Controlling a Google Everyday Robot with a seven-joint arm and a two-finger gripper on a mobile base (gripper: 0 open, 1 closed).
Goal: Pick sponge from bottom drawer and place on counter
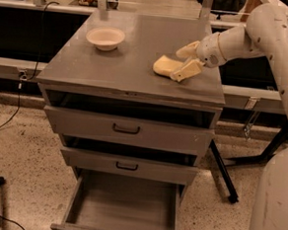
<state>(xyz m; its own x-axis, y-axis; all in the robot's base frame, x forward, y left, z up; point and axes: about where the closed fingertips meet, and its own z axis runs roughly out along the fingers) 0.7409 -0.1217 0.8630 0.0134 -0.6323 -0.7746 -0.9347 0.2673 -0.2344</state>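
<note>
The pale yellow-tan soft sponge (165, 65) with wavy edges lies flat on the bench (127, 69), the smooth grey rectangular top of the grey metal drawer cabinet. It sits in the right half of the bench, well apart from the round cream bowl (105, 37) at the rear left.

The claw (179, 65) is at the right end of the sponge, low over the bench. Its two cream fingers (188, 49) stand spread apart, one behind the sponge and one in front of it. The claw reads as open. The front finger overlaps the sponge's near right edge and hides that part. Whether either finger touches the sponge cannot be made out.

The white robot arm (268, 31) enters from the upper right, and its upper section is cut off by the picture edge.

The bottom drawer (123, 204), a wide grey tray, is pulled far out. Its front edge is cut off at the bottom of the view.

The two upper grey drawers, top (128, 130) and middle (126, 166), have dark handles. Each stands slightly out, and each interior is in shadow.
</note>
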